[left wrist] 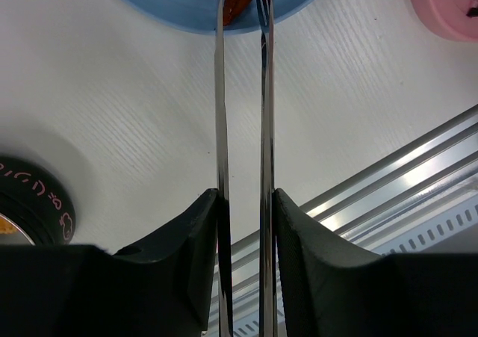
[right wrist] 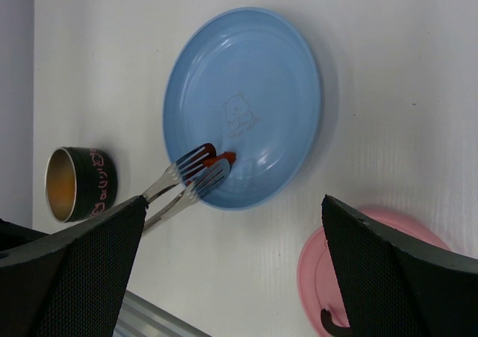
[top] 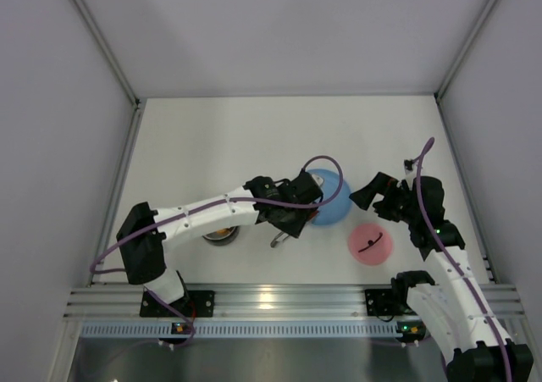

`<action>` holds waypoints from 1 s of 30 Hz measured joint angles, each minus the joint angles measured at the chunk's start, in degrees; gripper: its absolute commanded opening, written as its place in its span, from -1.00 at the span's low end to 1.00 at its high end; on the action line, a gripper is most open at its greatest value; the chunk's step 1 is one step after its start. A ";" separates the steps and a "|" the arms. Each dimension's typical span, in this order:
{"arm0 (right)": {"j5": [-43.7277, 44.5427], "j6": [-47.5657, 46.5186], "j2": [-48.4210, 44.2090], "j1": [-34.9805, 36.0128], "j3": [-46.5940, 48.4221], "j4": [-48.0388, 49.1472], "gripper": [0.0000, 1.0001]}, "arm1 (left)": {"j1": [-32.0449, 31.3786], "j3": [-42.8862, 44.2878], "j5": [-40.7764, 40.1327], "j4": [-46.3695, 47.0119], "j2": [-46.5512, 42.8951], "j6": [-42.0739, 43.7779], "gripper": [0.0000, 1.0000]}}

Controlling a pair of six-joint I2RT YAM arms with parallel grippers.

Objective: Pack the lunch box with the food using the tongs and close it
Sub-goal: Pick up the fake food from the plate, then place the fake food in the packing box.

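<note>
My left gripper [left wrist: 245, 196] is shut on the silver tongs [left wrist: 264, 90] and squeezes their two arms close together. The forked tips of the tongs [right wrist: 196, 171] reach over the near rim of the blue plate [right wrist: 246, 75] and sit either side of a red-brown strip of food [right wrist: 221, 159]. The lunch box [right wrist: 75, 184], a small round pot with a dark printed side, stands left of the plate, half under the left arm [top: 222, 233]. Something orange shows inside it. Its pink lid [top: 369, 244] lies flat, right of the plate. My right gripper [right wrist: 235, 277] hovers open and holds nothing.
An aluminium rail [top: 271, 301] runs along the near table edge below the plate and lid. White walls enclose the table on the left, right and back. The right arm [top: 449, 272] rises beside the pink lid.
</note>
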 measured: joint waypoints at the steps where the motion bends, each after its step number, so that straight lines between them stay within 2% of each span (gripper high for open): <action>1: 0.00 0.00 0.00 0.00 0.00 0.00 0.99 | 0.00 0.00 -0.15 0.00 0.00 0.02 -0.24; 12: 0.00 0.00 0.00 0.00 0.00 0.00 0.99 | 0.00 1.31 -1.95 0.31 -0.04 0.02 -0.48; 23: 0.07 0.02 0.00 0.00 0.00 0.02 0.99 | 0.00 3.23 -4.72 0.33 -3.74 0.02 -0.51; 30: -0.07 0.04 0.02 0.00 -0.07 0.13 0.99 | 0.00 2.47 -7.28 -2.97 -11.45 -2.64 -0.49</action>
